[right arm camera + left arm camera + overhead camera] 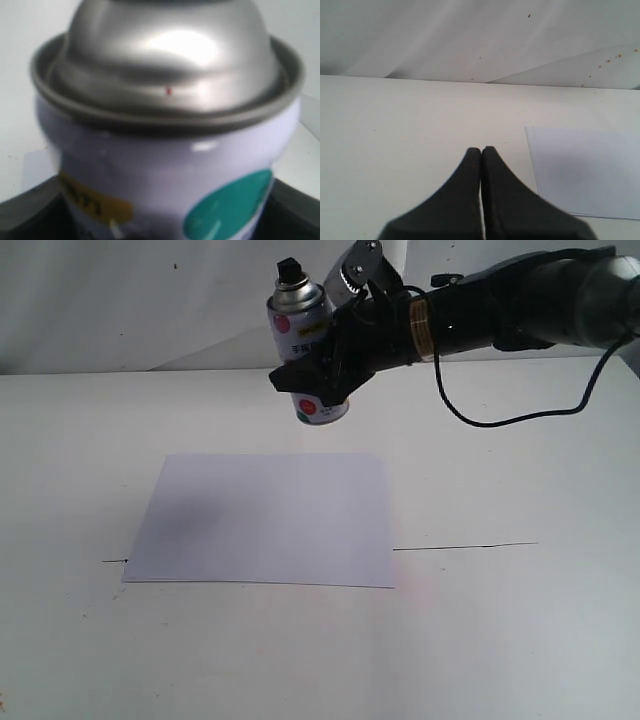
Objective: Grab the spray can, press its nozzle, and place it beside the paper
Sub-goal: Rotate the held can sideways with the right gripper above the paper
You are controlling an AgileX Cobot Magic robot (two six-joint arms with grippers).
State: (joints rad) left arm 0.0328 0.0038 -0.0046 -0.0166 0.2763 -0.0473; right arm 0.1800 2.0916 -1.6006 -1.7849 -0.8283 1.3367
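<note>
The right hand (318, 380) grips the spray can (298, 322) round its middle, holding it upright and clear of the counter (520, 620), with the black nozzle (290, 273) on top. The can hangs at about twelve o'clock from the white paper (265, 520). The left hand (481, 152) is pinched together on nothing.

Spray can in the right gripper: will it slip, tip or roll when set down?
The spray can looks like rigid metal with a smooth glossy wall, so it may slip in the right gripper if the grip loosens. It is an upright cylinder, taller than wide, so probably somewhat tippy, and apt to roll if it falls on the flat table.
</note>
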